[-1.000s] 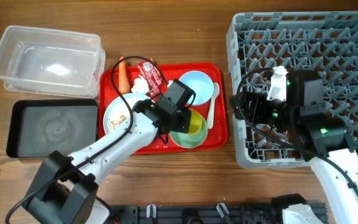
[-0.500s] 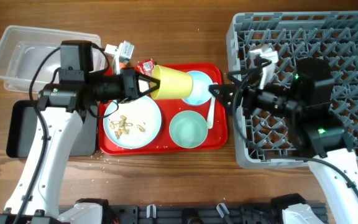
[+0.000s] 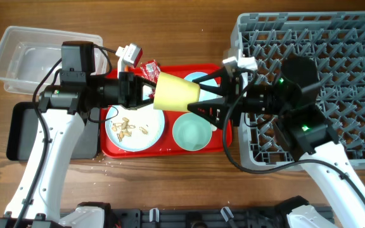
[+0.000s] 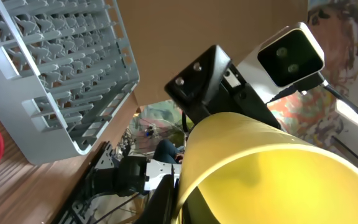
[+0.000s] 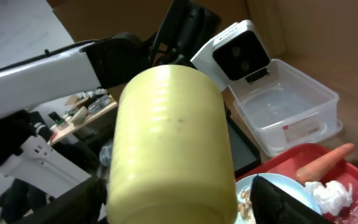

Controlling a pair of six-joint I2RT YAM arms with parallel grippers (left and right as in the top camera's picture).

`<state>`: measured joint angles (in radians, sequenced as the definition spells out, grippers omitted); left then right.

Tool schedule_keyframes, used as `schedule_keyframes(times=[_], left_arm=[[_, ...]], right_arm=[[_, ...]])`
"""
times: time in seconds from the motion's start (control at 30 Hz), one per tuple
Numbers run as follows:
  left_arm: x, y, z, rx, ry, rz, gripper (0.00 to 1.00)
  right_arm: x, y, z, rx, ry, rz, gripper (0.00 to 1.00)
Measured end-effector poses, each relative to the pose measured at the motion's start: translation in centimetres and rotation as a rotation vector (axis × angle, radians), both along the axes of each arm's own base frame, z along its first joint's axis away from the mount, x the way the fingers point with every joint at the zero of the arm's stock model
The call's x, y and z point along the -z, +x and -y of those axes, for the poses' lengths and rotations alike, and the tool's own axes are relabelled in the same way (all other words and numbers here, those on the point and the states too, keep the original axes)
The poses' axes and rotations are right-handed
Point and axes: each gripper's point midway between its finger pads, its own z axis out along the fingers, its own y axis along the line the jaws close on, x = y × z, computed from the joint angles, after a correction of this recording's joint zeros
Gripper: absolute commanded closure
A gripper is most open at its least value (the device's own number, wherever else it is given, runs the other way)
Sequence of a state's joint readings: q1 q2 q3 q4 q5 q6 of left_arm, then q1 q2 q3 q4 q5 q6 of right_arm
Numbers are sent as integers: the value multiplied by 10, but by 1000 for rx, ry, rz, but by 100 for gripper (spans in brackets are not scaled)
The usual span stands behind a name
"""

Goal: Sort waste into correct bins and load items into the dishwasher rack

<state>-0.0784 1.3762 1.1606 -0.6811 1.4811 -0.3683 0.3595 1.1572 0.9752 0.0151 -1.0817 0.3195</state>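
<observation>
The left fingers are clamped on one end of the small yellow cup, holding it on its side in the air above the red tray. The right fingers are spread wide to either side of the cup's other end, and contact cannot be told. Below, the pale-green bowl and light-blue plate sit on the tray, beside the grey dishwasher rack on the bench.
</observation>
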Motion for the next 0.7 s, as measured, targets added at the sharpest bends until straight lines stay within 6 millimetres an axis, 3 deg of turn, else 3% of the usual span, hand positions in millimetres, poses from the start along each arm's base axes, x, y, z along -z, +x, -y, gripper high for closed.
schedule_keyframes(times=[0.13, 0.2, 0.27, 0.43, 0.47, 0.6, 0.7], left_arm=[[3, 3, 1, -12, 20, 10, 96], [5, 3, 3, -14, 33, 18, 96], [7, 3, 6, -13, 45, 23, 96], [7, 2, 25, 19, 69, 108, 96], [6, 3, 25, 16, 70, 115, 96], [7, 6, 25, 4, 77, 115, 96], [5, 11, 23, -12, 80, 130, 96]], right_arm=[[-1, 0, 0, -1, 6, -10, 37], [-1, 1, 1, 3, 6, -18, 29], [-1, 2, 2, 5, 6, -20, 28], [-1, 3, 3, 7, 9, -22, 42], [-1, 4, 3, 8, 9, -26, 41], [3, 3, 4, 9, -3, -33, 20], [7, 1, 3, -3, -12, -34, 16]])
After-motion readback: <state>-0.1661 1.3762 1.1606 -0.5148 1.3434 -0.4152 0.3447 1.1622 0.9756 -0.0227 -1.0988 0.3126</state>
